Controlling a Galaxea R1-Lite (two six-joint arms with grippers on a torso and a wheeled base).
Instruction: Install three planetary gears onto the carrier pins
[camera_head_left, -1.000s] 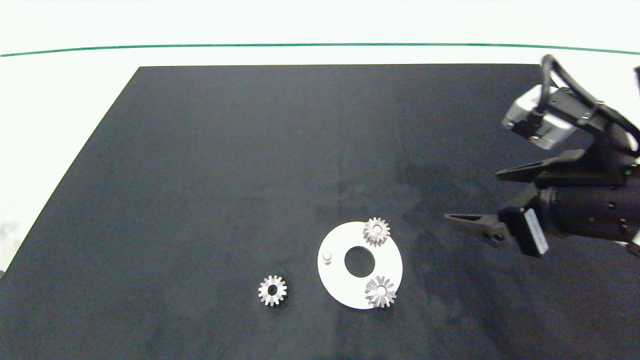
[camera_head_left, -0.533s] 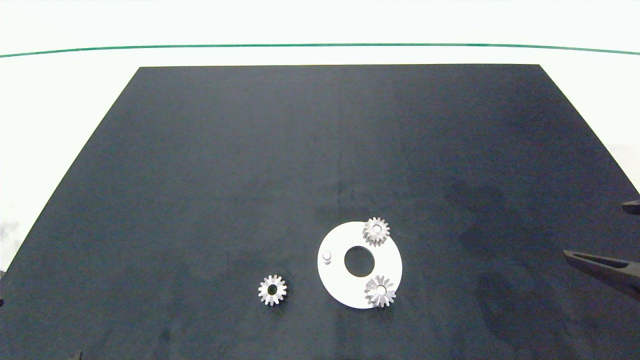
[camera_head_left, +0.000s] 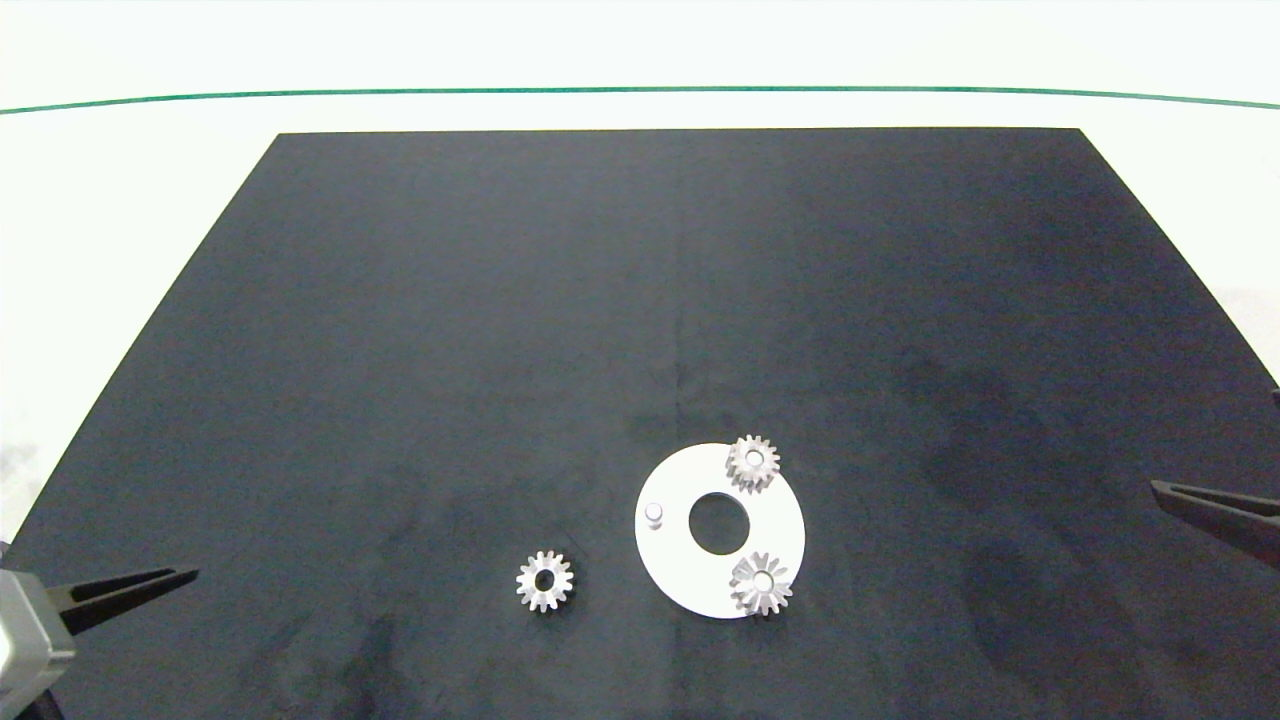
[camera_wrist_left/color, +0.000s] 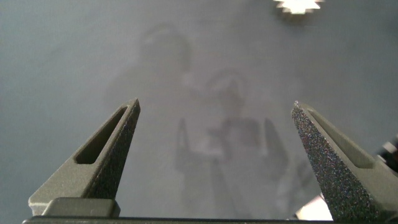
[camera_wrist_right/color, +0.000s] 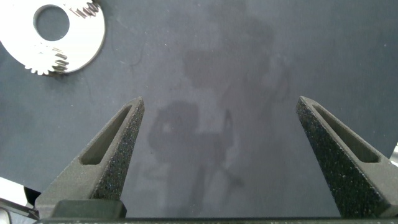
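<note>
— Head view: what lies on your bench (camera_head_left: 120, 200), biggest first?

— A black mat (camera_head_left: 600, 300) covers most of it. On the mat sits the white disc (camera_head_left: 675, 570), with two planetary gears (camera_head_left: 752, 463) seated on its pins and one carrier pin (camera_head_left: 654, 513) bare. A third gear (camera_head_left: 545, 581) lies flat on the mat, near the disc's left side.

— And your grippers?

— My left gripper (camera_wrist_left/color: 214, 109) hangs over the mat's left corner, fingers spread wide, holding nothing. My right gripper (camera_wrist_right/color: 221, 102) waits at the right edge, spread and empty too.
</note>
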